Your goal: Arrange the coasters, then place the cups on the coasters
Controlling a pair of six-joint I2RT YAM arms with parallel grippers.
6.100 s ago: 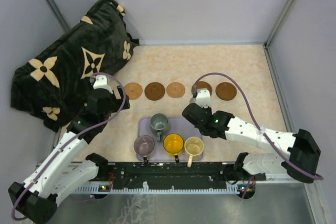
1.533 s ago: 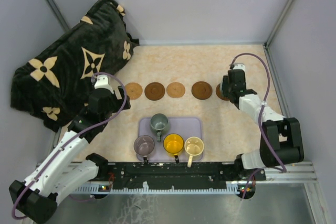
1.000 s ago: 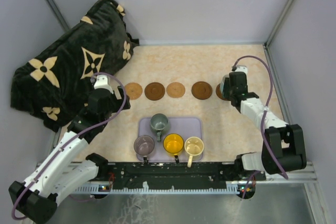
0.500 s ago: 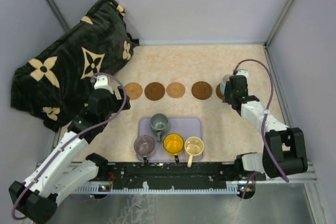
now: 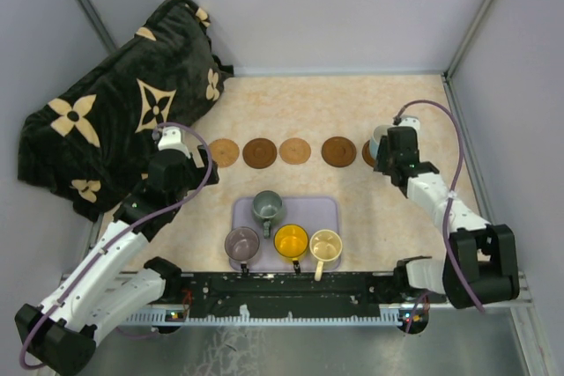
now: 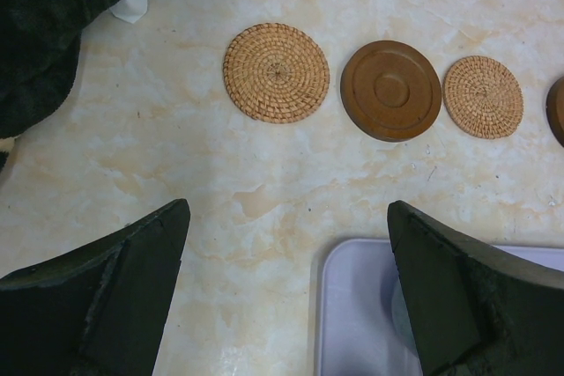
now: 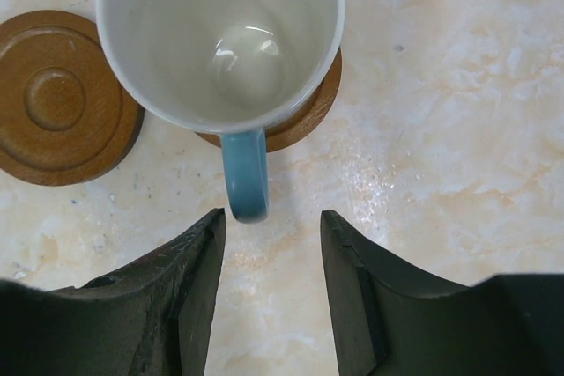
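Note:
Five round brown coasters lie in a row: woven (image 5: 224, 152), dark (image 5: 260, 152), woven (image 5: 295, 151), dark (image 5: 338, 151), and a last one (image 7: 310, 119) under the light blue cup (image 7: 220, 33). That cup stands upright on it, handle (image 7: 245, 173) pointing at my right gripper (image 7: 270, 217), which is open with the handle's end just ahead of its left fingertip. The grey-green (image 5: 267, 207), purple (image 5: 241, 242), yellow (image 5: 291, 240) and cream (image 5: 324, 244) cups sit in the lavender tray (image 5: 330, 210). My left gripper (image 6: 289, 209) hangs open and empty above bare table just off the tray's corner.
A dark cushion with tan flower marks (image 5: 115, 112) fills the back left, close to the left arm. Grey walls enclose the tabletop on three sides. In the left wrist view the tray's corner (image 6: 339, 305) lies between the fingers.
My right gripper has drawn back a little toward the near side, leaving the blue cup on the rightmost coaster. The left arm has not moved.

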